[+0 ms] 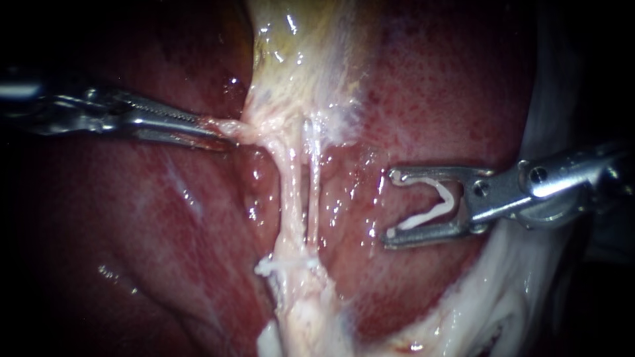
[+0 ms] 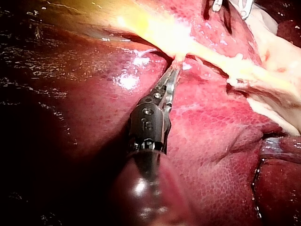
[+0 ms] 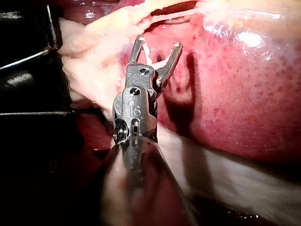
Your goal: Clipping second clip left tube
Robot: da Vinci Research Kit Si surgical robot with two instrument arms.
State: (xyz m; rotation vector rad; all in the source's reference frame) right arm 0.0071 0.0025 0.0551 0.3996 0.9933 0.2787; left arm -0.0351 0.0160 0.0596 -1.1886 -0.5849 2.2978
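Jaws of right instrument [image 1: 391, 208] hold a clip [image 1: 452, 200], apart from left tube [image 1: 289, 192].

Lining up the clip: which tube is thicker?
The left tube, on the side of the left instrument; the right tube beside it is a thin strand.

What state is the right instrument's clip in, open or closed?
Open: the clip spreads in a V between the right instrument's wide-apart jaws, held clear of the left tube.

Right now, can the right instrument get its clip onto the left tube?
Likely, but not straight: the right instrument, clip loaded, faces bare liver, yet the right tube lies before the left tube.
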